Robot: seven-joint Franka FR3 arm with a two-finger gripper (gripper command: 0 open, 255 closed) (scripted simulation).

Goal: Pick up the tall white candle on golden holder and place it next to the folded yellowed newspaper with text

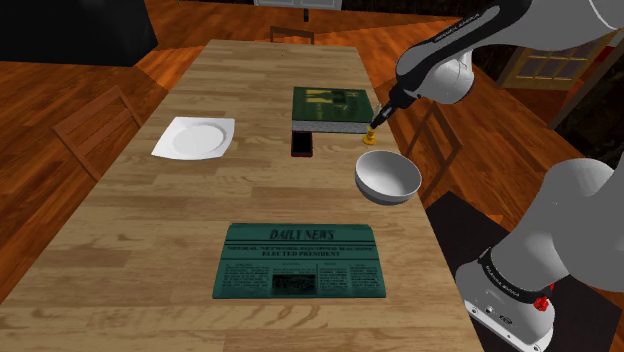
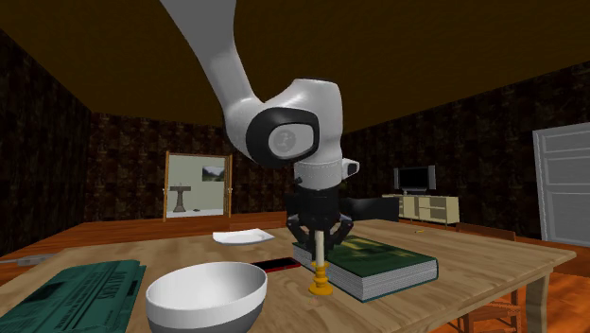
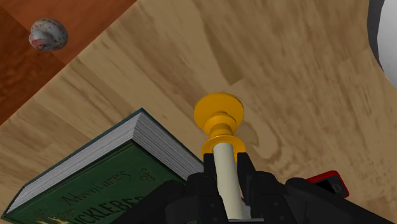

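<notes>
The gripper (image 2: 320, 238) clasps the candle (image 3: 226, 172) stem beside the book (image 1: 331, 108), on the shoulder view's right of it. The grasp is made; lift-off cannot be confirmed. Remaining: carry to the near green newspaper (image 1: 300, 261) and set down beside it.

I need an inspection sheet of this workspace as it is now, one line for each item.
Surface: wooden table, level.
Job's things: white candle upright in its golden holder, beside the book; green-tinted newspaper lies flat, apart from the candle, on the shoulder view's near side of the bowl.
Clutter: green book, white bowl, white plate, red-edged phone.
Grippers: gripper, jaws shut on the candle.
Cables: nothing seen.
Surroundings: chair, wooden floor, door, television.
</notes>
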